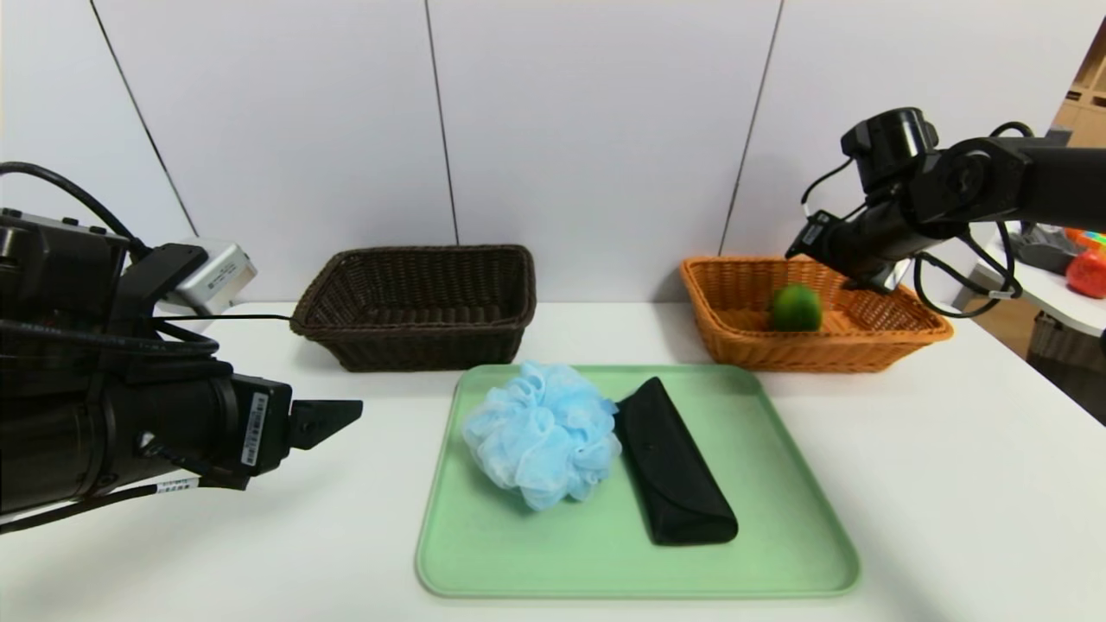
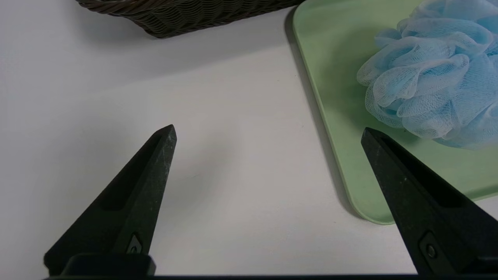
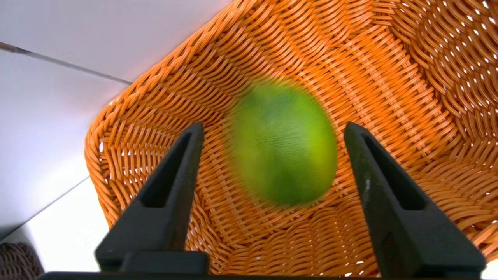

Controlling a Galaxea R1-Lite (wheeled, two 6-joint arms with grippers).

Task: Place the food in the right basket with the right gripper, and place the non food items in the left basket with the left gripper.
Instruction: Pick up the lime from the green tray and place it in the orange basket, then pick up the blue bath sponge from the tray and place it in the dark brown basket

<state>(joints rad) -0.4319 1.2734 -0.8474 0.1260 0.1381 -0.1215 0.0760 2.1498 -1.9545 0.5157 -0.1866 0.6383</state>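
Observation:
The green lime is inside the orange right basket, blurred and touching neither finger. My right gripper hangs open just above it, over the basket's back part. The light-blue bath pouf and the black glasses case lie side by side on the green tray. The dark brown left basket stands behind the tray. My left gripper is open and empty, low over the table left of the tray.
A white wall runs close behind both baskets. A grey-white camera is mounted on my left arm. A side table with a red object stands past the table's right edge.

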